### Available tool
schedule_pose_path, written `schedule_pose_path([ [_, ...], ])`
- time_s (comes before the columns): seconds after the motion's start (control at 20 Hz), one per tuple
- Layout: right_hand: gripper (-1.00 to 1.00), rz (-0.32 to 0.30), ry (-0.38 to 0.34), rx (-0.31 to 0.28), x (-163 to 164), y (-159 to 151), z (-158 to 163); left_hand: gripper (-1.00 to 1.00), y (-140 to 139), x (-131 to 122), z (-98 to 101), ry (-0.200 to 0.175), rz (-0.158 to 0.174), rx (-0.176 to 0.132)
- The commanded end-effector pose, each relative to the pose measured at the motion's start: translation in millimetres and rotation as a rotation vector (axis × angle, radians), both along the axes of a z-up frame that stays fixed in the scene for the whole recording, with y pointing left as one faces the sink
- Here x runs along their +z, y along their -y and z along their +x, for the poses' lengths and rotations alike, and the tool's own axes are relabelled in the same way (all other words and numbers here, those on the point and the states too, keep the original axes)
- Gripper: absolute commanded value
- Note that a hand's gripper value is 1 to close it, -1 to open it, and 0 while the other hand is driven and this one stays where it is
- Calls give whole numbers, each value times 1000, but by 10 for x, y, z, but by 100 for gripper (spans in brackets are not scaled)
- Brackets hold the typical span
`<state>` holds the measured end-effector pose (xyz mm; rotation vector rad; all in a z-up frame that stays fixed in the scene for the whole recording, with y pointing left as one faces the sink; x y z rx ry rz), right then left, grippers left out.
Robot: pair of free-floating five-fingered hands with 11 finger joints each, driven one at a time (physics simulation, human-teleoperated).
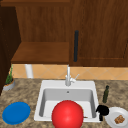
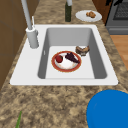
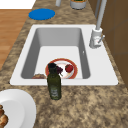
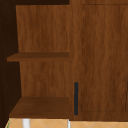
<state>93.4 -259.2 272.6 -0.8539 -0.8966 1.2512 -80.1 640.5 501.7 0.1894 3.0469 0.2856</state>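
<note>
1. Red ball (image 1: 67,114) sits closest to the camera, left of the right hand (image 1: 102,110), and covers the sink's (image 1: 43,86) front rim.
2. The right hand is at the sink's front right corner; can't tell whether it's open or closed.
3. White plate (image 1: 110,116) with a brown pastry (image 1: 119,119) is just right of the hand, on the counter.
4. Blue plate (image 1: 16,113) is far left of the hand, past the sink.
5. Orange-rimmed plate (image 2: 53,65) with a red fruit (image 2: 59,59) lies in the basin.
6. Dark bottle (image 1: 106,94) stands just behind the hand.
7. Faucet (image 1: 68,76) and cabinet handle (image 1: 76,46) are behind and to the left.
</note>
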Motion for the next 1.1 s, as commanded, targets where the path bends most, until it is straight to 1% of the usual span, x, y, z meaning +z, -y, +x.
schedule_pose_path([
  [0.0, 0, 0, 0, 0, 0, 0, 0, -100, -14, -218, 10, -47, 47, -23],
  [0.1, 0, 0, 0, 0, 0, 0, 0, -100, -22, -326, 10, -55, 51, -23],
  [0.15, 0, 0, 0, 0, 0, 0, 0, -100, -27, -370, 10, -56, 60, -17],
  [0.2, 0, 0, 0, 0, 0, 0, 0, -100, -24, -413, 10, -51, 73, -5],
  [0.25, 0, 0, 0, 0, 0, 0, 0, -100, -16, -426, 10, -49, 101, -3],
  [0.3, 0, 0, 0, 0, 0, 0, 0, -100, -4, -443, 10, -54, 121, -2],
  [0.35, 0, 0, 0, 0, 0, 0, 0, -100, 20, -482, 37, -56, 134, 0],
  [0.45, 0, 0, 0, 0, 0, 0, 0, -100, 33, -581, 100, -55, 149, -1],
  [0.55, 0, 0, 0, 0, 0, 0, 0, -100, 69, -654, 117, -58, 168, 1],
  [0.6, 0, 0, 0, 0, 0, 0, 0, -100, 89, -709, 153, -53, 175, 1],
  [0.65, 0, 0, 0, 0, 0, 0, 0, -100, 139, -770, 180, -47, 177, 0],
  [0.75, 0, 0, 0, 0, 0, 0, 0, -100, 249, -925, 235, -33, 164, 3],
  [0.8, 0, 0, 0, 0, 0, 0, 0, -100, 303, -1002, 259, -32, 161, 4],
  [1.05, 0, 0, 0, 0, 0, 0, 0, -100, 557, -1323, 326, -33, 181, 10],
])
